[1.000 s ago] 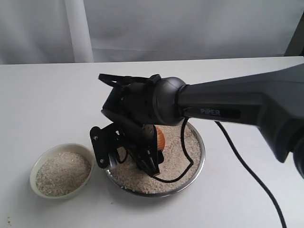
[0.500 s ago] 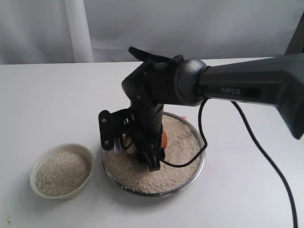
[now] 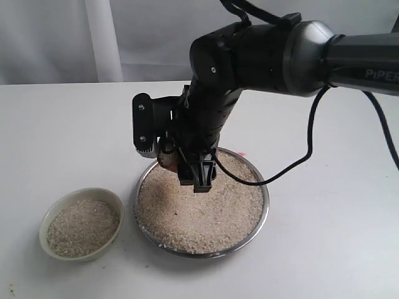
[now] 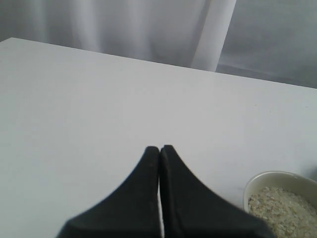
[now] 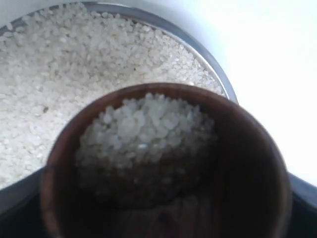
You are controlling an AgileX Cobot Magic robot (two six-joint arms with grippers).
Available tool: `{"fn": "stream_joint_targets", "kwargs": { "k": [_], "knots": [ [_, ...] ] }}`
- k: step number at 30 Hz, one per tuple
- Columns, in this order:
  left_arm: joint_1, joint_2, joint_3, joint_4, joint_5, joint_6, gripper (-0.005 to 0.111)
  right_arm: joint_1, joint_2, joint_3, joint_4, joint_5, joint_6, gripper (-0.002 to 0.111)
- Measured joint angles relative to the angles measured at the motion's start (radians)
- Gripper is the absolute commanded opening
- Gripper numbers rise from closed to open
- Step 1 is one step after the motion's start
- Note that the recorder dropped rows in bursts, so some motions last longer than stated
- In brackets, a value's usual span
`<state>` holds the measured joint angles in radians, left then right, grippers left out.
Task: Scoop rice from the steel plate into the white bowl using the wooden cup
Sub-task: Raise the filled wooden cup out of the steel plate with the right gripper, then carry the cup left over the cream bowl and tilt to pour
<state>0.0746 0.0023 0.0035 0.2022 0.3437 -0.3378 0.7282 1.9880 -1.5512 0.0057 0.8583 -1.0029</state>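
**Right gripper** (image 3: 172,157): the fingers are clamped on the wooden cup (image 3: 166,160), one on each side of its barrel. In the exterior view the cup hangs clear of the grain bed, over the rim of the steel plate (image 3: 265,205) at about the plate's 10 o'clock.

**Cup contents:** the right wrist view shows a heap of grains inside the cup. It is banked toward one wall, and the dark inner wall opposite is left bare (a partial fill, not level with the lip).

**Steel plate:** it stands on the white table (image 3: 324,261). A wide bed of rice (image 3: 206,215) covers it almost out to the rim. A black cable (image 3: 299,163) loops from the arm down over the plate's 1 o'clock side.

**White bowl** (image 3: 43,229): it stands on the table at the plate's 8 o'clock, just beside the plate but not touching it. It holds a shallow layer of grains.

**Left gripper** (image 4: 159,158): the fingers are pressed together tip to tip with nothing between them. They are above bare table, and the bowl sits near them in the left wrist view.
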Motion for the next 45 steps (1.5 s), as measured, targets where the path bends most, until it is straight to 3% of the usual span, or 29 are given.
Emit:
{"fn": "stream_joint_targets", "kwargs": {
  "k": [11, 17, 29, 45],
  "knots": [
    [0.0, 0.0, 0.0, 0.0, 0.0, 0.0, 0.0, 0.023, -0.005, 0.024, 0.02, 0.0, -0.004, 0.0],
    [0.0, 0.0, 0.0, 0.0, 0.0, 0.0, 0.0, 0.071, -0.005, -0.055, -0.017, 0.042, 0.011, 0.0],
    [0.0, 0.0, 0.0, 0.0, 0.0, 0.0, 0.0, 0.261, 0.119, -0.308, -0.37, 0.128, 0.126, 0.0],
    [0.0, 0.0, 0.0, 0.0, 0.0, 0.0, 0.0, 0.418, 0.289, -0.338, -0.73, 0.12, 0.165, 0.0]
  ]
}}
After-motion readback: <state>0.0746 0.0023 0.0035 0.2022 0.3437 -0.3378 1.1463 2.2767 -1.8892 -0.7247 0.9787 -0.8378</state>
